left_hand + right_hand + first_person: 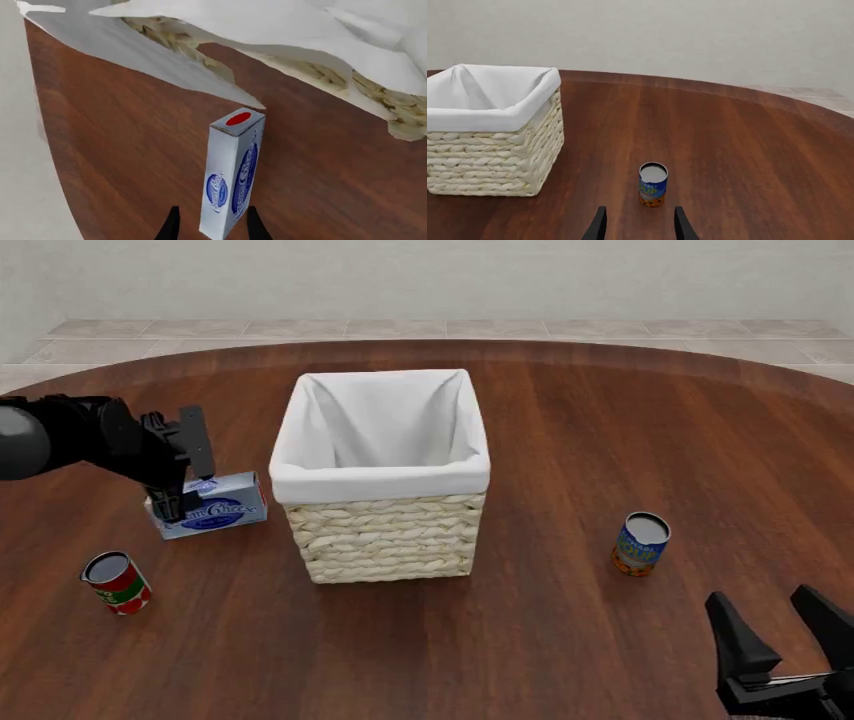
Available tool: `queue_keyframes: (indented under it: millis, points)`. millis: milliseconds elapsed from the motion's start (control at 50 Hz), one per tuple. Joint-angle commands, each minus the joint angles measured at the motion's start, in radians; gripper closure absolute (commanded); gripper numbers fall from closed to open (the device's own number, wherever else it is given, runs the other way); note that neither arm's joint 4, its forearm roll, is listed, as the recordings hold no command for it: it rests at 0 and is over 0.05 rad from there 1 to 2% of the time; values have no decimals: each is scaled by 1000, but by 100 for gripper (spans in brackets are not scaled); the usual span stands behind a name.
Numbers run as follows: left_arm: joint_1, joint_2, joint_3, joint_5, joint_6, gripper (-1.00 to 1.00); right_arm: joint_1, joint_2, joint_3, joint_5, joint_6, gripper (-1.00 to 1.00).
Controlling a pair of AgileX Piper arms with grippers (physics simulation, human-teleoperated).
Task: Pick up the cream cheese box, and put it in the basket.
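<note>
The cream cheese box point(214, 508) lies on the table just left of the basket point(380, 482). It is pale blue-white with a dark blue oval label. In the left wrist view the box point(232, 170) stands on edge between my left gripper's fingers, with the basket's white lining point(300, 30) beyond it. My left gripper point(212, 227) is open around the box's near end; one finger is close against it and the other stands a little apart. In the front view the left gripper point(171, 502) is at the box's left end. My right gripper point(767, 602) is open and empty at the front right.
A blue-orange can point(642, 544) stands right of the basket and shows ahead of the right gripper point(639, 225) in the right wrist view point(653, 184). A red can point(116, 582) stands front left, below the box. The basket point(494, 117) also shows in the right wrist view.
</note>
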Motion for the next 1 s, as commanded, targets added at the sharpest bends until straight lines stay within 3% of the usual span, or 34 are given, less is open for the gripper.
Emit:
queue_keyframes:
  millis: [20, 260, 420, 440, 580, 600, 720, 740, 900, 920, 1000]
  points:
    - [-21, 39, -61, 93, -25, -100, 2, 77, 0, -60, -15, -100]
    - [3, 77, -103, 136, -25, -100, 0, 116, 0, -95, -16, -100]
    - [-9, 135, -188, 225, -39, -100, -6, 178, 0, -146, -23, -100]
    - [-13, 154, -228, 260, -76, -100, -5, 177, 0, -144, -23, -100]
    - [-13, 154, -229, 261, -76, -100, -5, 177, 0, -144, -23, -100]
    - [-17, 174, -262, 310, -96, -100, -7, 198, 0, -158, -28, -100]
    - [-7, 184, -266, 320, -84, -100, -7, 215, 0, -175, -29, -100]
    - [-10, 223, -329, 358, -98, -100, -8, 225, 0, -180, -32, -100]
    - [2, 242, -340, 388, -81, -100, -12, 255, 0, -206, -31, -100]
    - [-4, 269, -391, 444, -121, -100, -13, 279, 0, -228, -31, -100]
    - [-31, 269, -396, 469, -137, -100, -15, 293, 0, -240, -31, -100]
